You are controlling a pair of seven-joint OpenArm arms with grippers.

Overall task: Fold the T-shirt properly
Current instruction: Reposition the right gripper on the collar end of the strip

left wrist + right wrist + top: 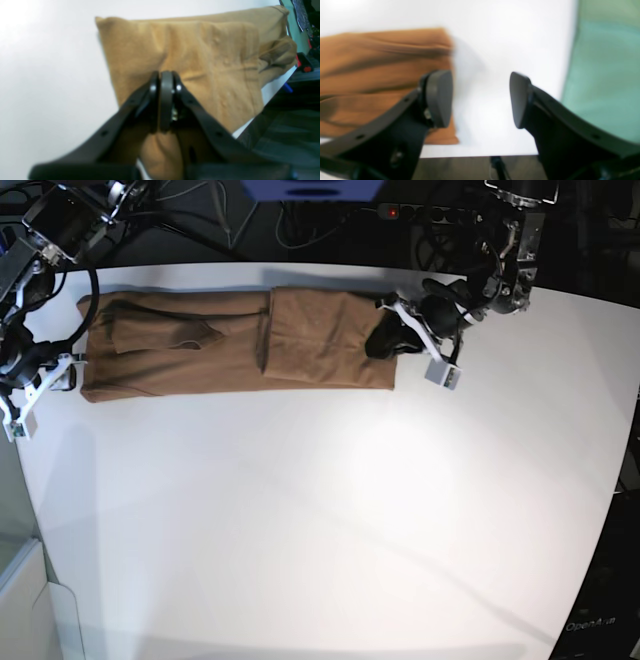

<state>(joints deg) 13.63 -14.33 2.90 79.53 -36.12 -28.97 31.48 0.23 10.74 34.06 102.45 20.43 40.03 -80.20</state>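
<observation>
1. The T-shirt (pixel 235 345) lies as a long tan-brown band along the upper edge of the white tabletop (pixel 330 520) in the base view, with one end doubled over onto the middle.
2. Dark cables and equipment fill the strip beyond the tabletop's far edge at the top of that frame; nothing lies on the cloth except the arms' own parts.
3. The left pincer (pixel 166 75) sits at the band's right end in the base view. Its jaws are pressed together over the cloth, but whether any fabric is caught between them cannot be told.
4. The right pincer (pixel 480 100) hangs at the band's left end with its jaws spread wide, holding nothing. One finger (pixel 440 97) is over the shirt's edge, the other over bare tabletop.
5. The left wrist view shows the folded layers and small wrinkles; the right wrist view, blurred, shows a green surface (pixel 605 75) past the tabletop's edge.
</observation>
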